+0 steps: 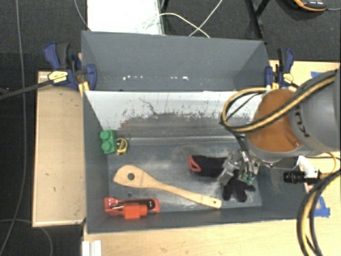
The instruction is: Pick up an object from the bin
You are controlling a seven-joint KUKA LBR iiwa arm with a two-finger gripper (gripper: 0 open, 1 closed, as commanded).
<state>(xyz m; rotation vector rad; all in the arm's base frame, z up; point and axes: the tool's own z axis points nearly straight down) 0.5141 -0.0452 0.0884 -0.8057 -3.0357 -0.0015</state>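
Grey metal bin (170,224) contents: 1 pale wooden spoon (160,185); 1 green plastic block (108,142); 1 red-orange flat tool (131,207); 1 black red-tipped soft item (209,166); gripper (238,181) just over the latter, opening indeterminable.

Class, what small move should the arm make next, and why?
Probably no sideways shift: the gripper sits over the middle of the black, red-tipped object, with the handle of the wooden spoon close by.

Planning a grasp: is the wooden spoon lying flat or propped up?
Flat: the wooden spoon lies full-length on the bin floor, handle end beside the gripper.
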